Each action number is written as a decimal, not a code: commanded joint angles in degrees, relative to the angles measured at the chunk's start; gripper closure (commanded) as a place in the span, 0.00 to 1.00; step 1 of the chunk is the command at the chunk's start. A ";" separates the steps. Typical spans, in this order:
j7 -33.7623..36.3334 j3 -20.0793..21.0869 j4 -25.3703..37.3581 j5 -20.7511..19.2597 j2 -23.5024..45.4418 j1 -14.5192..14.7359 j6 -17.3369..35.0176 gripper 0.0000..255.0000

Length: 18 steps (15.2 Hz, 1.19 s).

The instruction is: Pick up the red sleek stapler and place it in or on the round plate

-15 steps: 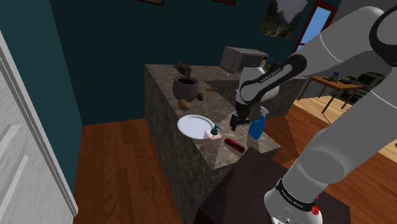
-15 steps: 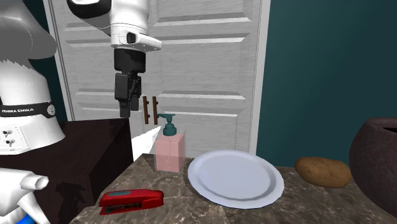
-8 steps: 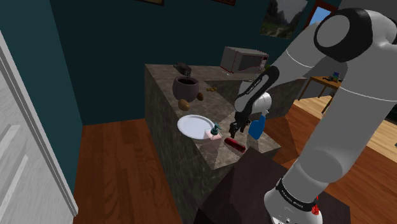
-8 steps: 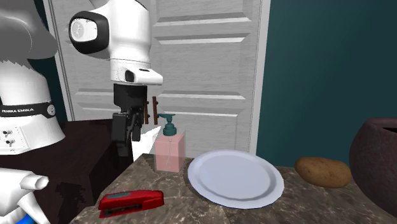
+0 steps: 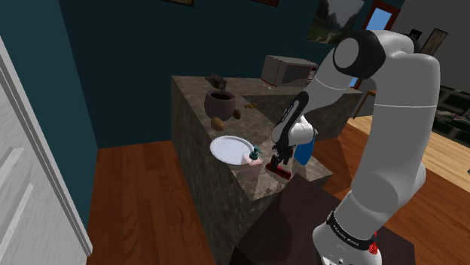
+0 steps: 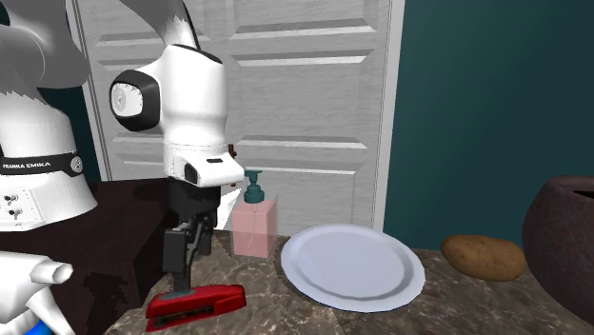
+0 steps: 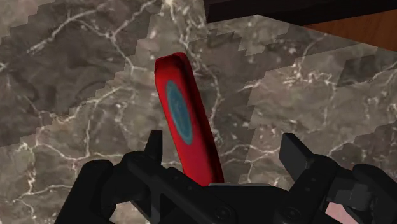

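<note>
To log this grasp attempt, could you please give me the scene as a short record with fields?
gripper: open, straddling the stapler without clasping it
stapler: red, lying flat on the marble counter
plate: white, round, on the counter, apart from the stapler
soap dispenser: pink, teal pump, upright beside the plate
progress: stapler not yet lifted

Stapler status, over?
Gripper open, astride red stapler, not clamped. Stapler flat on marble counter. Pink soap dispenser beside plate, near transfer path.
</note>
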 commanded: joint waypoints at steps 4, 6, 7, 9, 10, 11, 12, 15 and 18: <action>-1.29 2.20 1.10 1.69 4.41 -2.08 3.39 0.00; -1.28 2.20 1.10 1.68 4.41 -2.09 3.39 0.00; -1.28 2.20 1.10 1.68 4.41 -2.09 3.39 0.00; -1.28 2.20 1.10 1.68 4.41 -2.09 3.39 0.00; -1.28 2.20 1.10 1.68 4.41 -2.09 3.39 0.00; -1.29 2.20 1.10 1.68 4.41 -2.09 3.39 0.00; -1.29 2.20 1.10 1.68 4.41 -2.09 3.39 0.00; -1.41 2.16 1.14 1.65 4.35 -2.21 3.30 1.00; -1.50 2.38 1.34 1.79 4.81 -2.40 3.57 1.00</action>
